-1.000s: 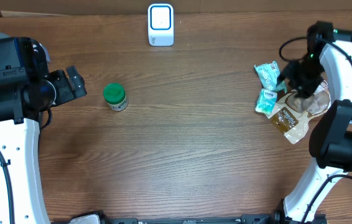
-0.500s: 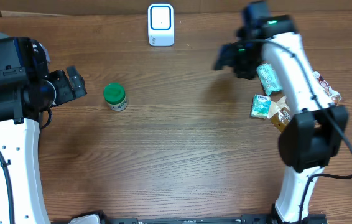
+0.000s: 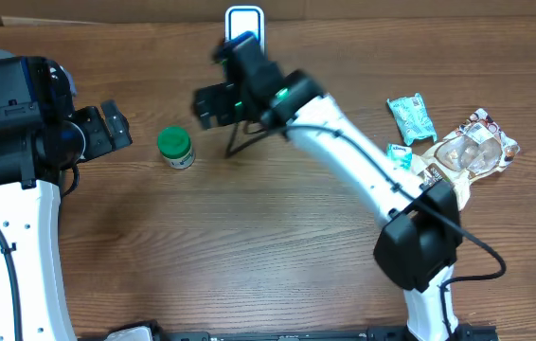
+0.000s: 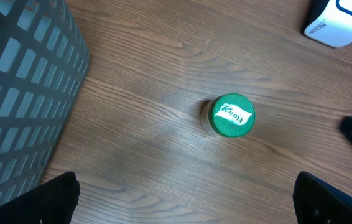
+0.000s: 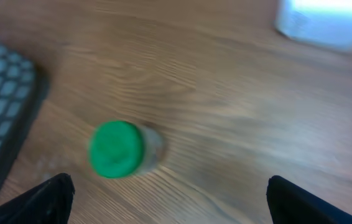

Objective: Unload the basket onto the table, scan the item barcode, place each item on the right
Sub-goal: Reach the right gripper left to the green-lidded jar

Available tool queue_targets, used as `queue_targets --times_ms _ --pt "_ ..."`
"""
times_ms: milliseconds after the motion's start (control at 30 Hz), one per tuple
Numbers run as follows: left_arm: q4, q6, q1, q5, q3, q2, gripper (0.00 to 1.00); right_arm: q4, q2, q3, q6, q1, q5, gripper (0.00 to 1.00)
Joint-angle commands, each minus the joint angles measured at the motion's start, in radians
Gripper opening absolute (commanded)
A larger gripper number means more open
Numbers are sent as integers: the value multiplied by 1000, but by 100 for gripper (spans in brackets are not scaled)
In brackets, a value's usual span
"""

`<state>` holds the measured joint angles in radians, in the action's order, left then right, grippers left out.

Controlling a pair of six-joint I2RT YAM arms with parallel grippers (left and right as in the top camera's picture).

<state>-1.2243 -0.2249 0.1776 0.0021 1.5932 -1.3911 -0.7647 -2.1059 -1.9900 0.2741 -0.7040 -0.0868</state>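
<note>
**Overhead.** A small jar with a green lid stands upright on the brown wooden worktop, in its left half and nearer the far edge than the near one. The left pincer sits near the jar on the side of the left edge. The right pincer, on an arm stretched across from the right side, hangs near the jar's far-right side. Behind it, at the far edge, is the white box-shaped scanner, partly covered. Teal packets and a clear-and-brown snack bag lie by the right edge.

**Left wrist.** The pincer's tips stand wide apart and hold nothing. The jar is ahead, well apart from a grey mesh basket.

**Right wrist.** Blurred view — the tips are spread wide and empty, with the jar below and untouched.
</note>
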Motion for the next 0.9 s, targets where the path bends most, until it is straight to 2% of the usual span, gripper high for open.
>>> queue_targets --times_ms 0,233,433,800,867 --pt "1 23 5 -13 6 18 100 62 -25 -18 -94 -48 75 98" --pt "1 23 5 -13 6 18 100 148 -122 -19 -292 -114 63 98" --pt "1 23 5 -13 6 18 100 150 -187 -19 -385 -170 47 100" --pt "1 23 5 -13 6 18 99 204 -274 -19 -376 -197 45 100" --pt "1 23 5 -13 6 18 100 224 -278 -19 -356 -195 93 100"
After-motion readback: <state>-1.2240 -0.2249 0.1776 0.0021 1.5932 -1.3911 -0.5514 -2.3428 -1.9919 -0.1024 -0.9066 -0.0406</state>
